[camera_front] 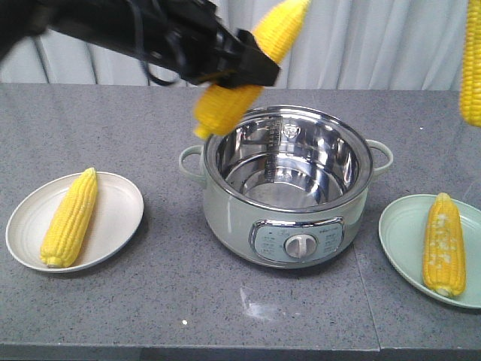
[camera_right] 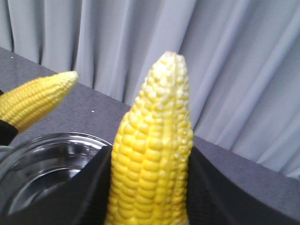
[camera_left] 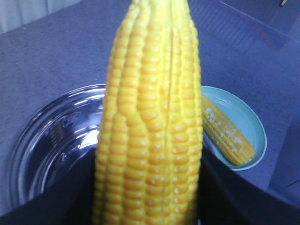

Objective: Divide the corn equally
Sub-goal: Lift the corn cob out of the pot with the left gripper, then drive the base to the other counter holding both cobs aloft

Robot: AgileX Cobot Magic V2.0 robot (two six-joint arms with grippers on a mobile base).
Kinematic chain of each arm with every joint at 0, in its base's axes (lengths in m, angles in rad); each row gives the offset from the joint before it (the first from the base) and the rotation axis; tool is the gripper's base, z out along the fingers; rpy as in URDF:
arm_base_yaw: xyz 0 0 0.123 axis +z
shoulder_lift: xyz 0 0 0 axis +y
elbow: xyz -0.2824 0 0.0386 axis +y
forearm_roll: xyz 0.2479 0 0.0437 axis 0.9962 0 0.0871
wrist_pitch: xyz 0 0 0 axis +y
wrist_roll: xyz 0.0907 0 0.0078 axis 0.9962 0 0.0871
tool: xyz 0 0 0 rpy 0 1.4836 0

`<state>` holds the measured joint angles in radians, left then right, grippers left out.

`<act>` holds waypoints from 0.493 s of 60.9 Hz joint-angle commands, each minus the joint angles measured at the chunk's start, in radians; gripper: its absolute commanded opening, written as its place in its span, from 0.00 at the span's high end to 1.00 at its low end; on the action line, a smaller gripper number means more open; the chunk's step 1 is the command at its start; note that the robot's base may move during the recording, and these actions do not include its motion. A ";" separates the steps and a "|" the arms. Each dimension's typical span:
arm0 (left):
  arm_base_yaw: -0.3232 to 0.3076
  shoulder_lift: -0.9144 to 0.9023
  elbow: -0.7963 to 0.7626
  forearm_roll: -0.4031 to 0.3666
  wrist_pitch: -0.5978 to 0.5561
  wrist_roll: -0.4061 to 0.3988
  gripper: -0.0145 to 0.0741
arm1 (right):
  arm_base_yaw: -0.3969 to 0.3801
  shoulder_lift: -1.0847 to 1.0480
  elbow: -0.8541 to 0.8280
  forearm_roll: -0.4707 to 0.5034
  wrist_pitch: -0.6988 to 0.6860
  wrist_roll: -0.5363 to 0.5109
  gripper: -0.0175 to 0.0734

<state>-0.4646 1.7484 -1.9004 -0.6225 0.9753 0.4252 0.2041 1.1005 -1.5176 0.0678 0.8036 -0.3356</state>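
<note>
While above the pot [camera_front: 225, 210], one cob [camera_front: 222, 105] is held by left fingers [camera_front: 259, 71]. Another cob [camera_right: 152, 154] is held by right fingers [camera_right: 89, 192].

The pot [camera_front: 225, 203] has a mirror-polished metal bowl inside a smooth, glossy pale-green shell. It stands on a matt grey table [camera_front: 150, 301] with a fine, stone-like speckle, and the white plate [camera_front: 124, 192] and green plate [camera_front: 394, 226] look smooth and glazed. The corn [camera_front: 70, 218] is bumpy with a waxy sheen, and the curtain [camera_front: 361, 45] is soft matt cloth.
</note>
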 commanded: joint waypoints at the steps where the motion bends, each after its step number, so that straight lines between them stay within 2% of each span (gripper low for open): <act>1: 0.005 -0.121 -0.028 0.047 0.031 -0.058 0.85 | -0.004 -0.016 -0.028 0.090 -0.056 0.001 0.81; 8: 0.005 -0.180 -0.028 0.101 0.082 -0.061 0.85 | -0.004 -0.016 -0.028 0.145 -0.048 0.000 0.81; 30: 0.005 -0.239 -0.028 0.103 0.173 -0.060 0.84 | -0.004 -0.016 -0.028 0.153 -0.012 -0.002 0.81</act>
<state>-0.4609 1.5416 -1.9004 -0.4884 1.1927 0.3736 0.2041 1.1005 -1.5176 0.2065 0.8576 -0.3347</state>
